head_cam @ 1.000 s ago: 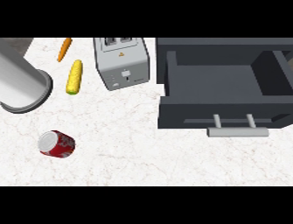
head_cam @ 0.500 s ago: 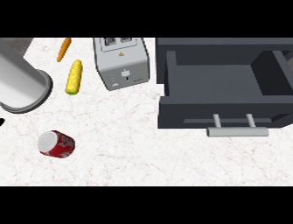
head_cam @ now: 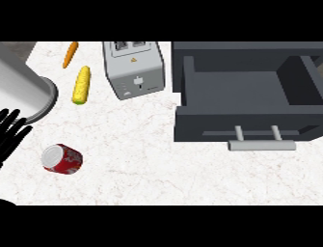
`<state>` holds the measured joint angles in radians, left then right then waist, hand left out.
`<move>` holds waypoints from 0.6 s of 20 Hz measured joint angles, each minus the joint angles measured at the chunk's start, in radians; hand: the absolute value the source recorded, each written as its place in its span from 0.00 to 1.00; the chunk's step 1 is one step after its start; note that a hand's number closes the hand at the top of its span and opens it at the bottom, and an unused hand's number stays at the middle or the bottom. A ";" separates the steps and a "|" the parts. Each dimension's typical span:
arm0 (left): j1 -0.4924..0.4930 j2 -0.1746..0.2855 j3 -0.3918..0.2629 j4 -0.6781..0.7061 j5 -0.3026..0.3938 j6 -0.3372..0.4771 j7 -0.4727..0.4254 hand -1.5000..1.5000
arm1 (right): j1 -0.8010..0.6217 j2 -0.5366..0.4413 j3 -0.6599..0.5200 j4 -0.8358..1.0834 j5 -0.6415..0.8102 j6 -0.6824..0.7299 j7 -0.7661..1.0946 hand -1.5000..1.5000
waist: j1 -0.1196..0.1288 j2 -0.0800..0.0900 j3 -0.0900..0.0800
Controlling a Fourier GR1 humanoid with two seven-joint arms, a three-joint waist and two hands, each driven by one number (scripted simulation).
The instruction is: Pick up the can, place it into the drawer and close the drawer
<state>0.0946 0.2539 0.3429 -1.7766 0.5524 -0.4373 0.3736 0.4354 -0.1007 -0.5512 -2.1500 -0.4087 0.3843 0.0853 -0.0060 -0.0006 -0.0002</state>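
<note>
One can [head_cam: 62,158] stands upright near the worktop's [head_cam: 142,159] left edge | left hand [head_cam: 1,142] just beside it at that edge, fingers straight and spread wide, holding nothing | drawer [head_cam: 253,96] open toward the right edge

Toaster [head_cam: 134,70], corn cob [head_cam: 83,85] beside it, orange carrot [head_cam: 70,54], white marbled counter [head_cam: 156,161]

The table [head_cam: 135,159] carries one can [head_cam: 62,158], one corn cob [head_cam: 83,85], one carrot [head_cam: 70,54] and one toaster [head_cam: 134,70] with two slots. There is one drawer [head_cam: 249,123], with one handle [head_cam: 261,144] on two posts. One pale cylinder [head_cam: 7,82] and one hand [head_cam: 4,140] show at the left.
</note>
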 measured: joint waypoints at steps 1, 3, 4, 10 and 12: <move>0.003 -0.014 -0.009 0.014 -0.029 -0.006 -0.025 0.00 | -0.002 0.004 -0.006 0.005 0.000 0.008 -0.008 0.00 | 0.000 0.000 0.000; 0.005 -0.033 -0.016 0.037 -0.069 -0.007 -0.058 0.00 | -0.014 -0.003 -0.026 0.008 -0.010 0.013 0.002 0.00 | 0.001 0.000 0.000; -0.003 -0.037 -0.014 0.074 -0.091 -0.013 -0.086 0.00 | -0.016 -0.010 -0.035 0.021 -0.013 0.025 0.000 0.00 | 0.000 0.000 0.000; 0.003 -0.057 -0.003 0.210 -0.199 -0.041 -0.242 0.00 | 0.002 0.007 -0.072 0.001 -0.038 0.062 0.015 0.00 | 0.000 0.000 0.000; -0.017 -0.050 0.008 0.281 -0.234 -0.046 -0.300 0.00 | -0.002 -0.011 -0.098 0.011 -0.068 0.075 0.024 0.00 | -0.001 0.000 0.000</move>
<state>0.0779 0.2035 0.3512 -1.4953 0.3185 -0.4834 0.0739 0.4337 -0.1113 -0.6496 -2.1389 -0.4768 0.4594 0.1097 -0.0066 -0.0003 -0.0004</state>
